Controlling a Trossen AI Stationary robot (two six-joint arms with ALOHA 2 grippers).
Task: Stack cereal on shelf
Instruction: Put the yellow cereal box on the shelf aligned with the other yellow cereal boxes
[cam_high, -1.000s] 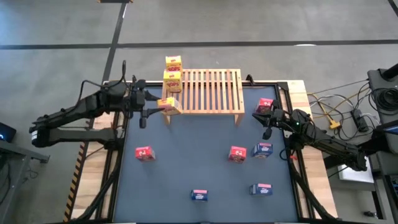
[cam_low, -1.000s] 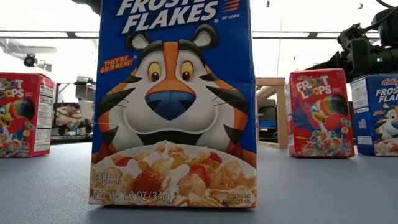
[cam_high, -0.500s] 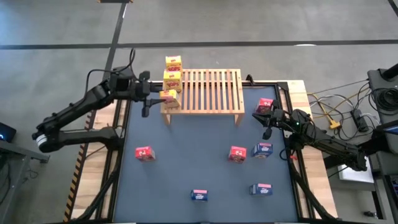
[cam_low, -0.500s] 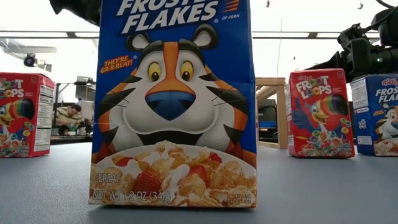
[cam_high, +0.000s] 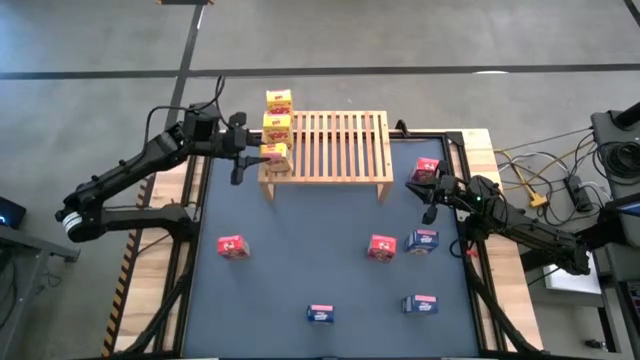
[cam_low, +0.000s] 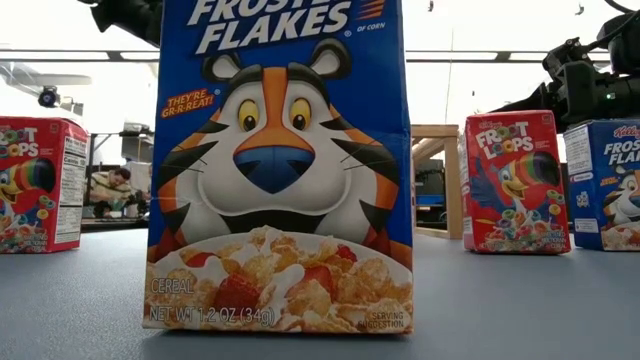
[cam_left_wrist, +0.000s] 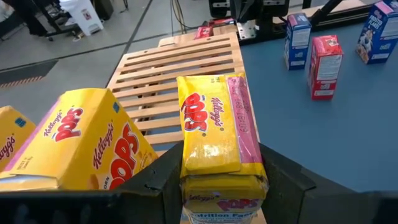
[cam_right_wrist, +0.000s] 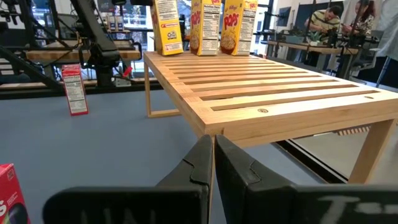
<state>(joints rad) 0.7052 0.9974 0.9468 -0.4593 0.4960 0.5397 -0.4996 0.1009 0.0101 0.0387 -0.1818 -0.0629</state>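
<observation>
While clamped in the left tool (cam_left_wrist: 217, 180), yellow cereal box (cam_left_wrist: 214, 127) above shelf (cam_left_wrist: 180, 68), right tool (cam_right_wrist: 212, 163) closed, empty.

Yellow cereal boxes (cam_high: 276, 128): bright yellow, red "Pops" lettering; the held one (cam_left_wrist: 214, 127) has a pink side panel. Blue box (cam_low: 280, 165): deep blue, white "Frosted Flakes" lettering, an orange tiger with black stripes and a blue nose, pale golden flakes with red berries. Red boxes (cam_low: 515, 180): red with white "Froot Loops" lettering and multicoloured loops. Shelf (cam_high: 335, 145): light blond wood, parallel slats. Table top (cam_high: 300, 270): dark blue-grey. Arms and both grippers: black.
</observation>
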